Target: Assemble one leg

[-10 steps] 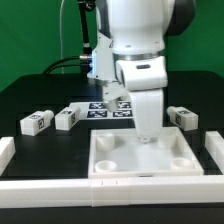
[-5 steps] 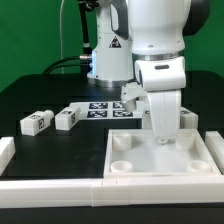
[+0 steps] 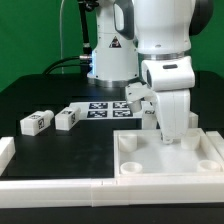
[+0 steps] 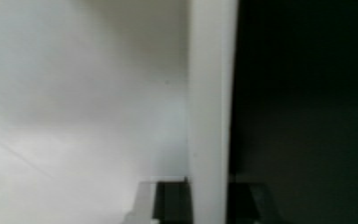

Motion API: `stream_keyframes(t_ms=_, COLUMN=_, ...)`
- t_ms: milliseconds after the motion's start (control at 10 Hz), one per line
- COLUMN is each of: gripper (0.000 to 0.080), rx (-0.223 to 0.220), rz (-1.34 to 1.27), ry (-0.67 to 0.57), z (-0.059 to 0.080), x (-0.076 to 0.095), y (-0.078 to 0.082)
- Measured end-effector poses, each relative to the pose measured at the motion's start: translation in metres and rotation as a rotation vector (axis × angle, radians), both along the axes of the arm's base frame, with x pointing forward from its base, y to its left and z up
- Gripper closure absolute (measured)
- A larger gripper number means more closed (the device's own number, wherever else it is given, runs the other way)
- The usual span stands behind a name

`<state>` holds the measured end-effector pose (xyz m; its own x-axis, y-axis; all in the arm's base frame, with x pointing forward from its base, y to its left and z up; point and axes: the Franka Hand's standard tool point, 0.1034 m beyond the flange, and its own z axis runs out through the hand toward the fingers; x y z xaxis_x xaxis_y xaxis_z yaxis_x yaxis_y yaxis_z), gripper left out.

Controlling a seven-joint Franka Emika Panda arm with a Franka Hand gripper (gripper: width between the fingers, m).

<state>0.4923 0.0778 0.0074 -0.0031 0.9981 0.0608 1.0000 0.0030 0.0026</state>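
Observation:
The large white tray-like panel with round corner sockets lies flat at the exterior view's front right. My gripper stands upright over its far rim. In the wrist view the two dark fingers straddle the panel's upright rim, so my gripper is shut on that rim. Two small tagged white legs lie on the black table at the left. Another leg lies just behind my gripper.
The marker board lies flat at the middle back. A low white rail runs along the front edge, with a short piece at the left. The arm's base stands behind.
My gripper has moved toward the exterior view's right, and the panel has slid right along with it. The two legs at the left have not moved.

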Motion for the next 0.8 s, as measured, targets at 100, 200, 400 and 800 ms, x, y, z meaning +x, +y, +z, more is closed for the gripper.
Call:
stream_keyframes(t_ms=100, gripper=0.0643, rx=0.0, rz=-0.001, ry=0.0, z=0.0, x=0.0001, y=-0.0003)
stream_keyframes(t_ms=200, gripper=0.0643, rx=0.0, rz=-0.001, ry=0.0, z=0.0, x=0.0001, y=-0.0005)
stream_keyframes(t_ms=400, gripper=0.0267, rx=0.0, rz=-0.001, ry=0.0, z=0.0, x=0.0001, y=-0.0008)
stream_keyframes(t_ms=800, gripper=0.0156, rx=0.0, rz=-0.002, ry=0.0, z=-0.0001, x=0.0002, y=-0.0012)
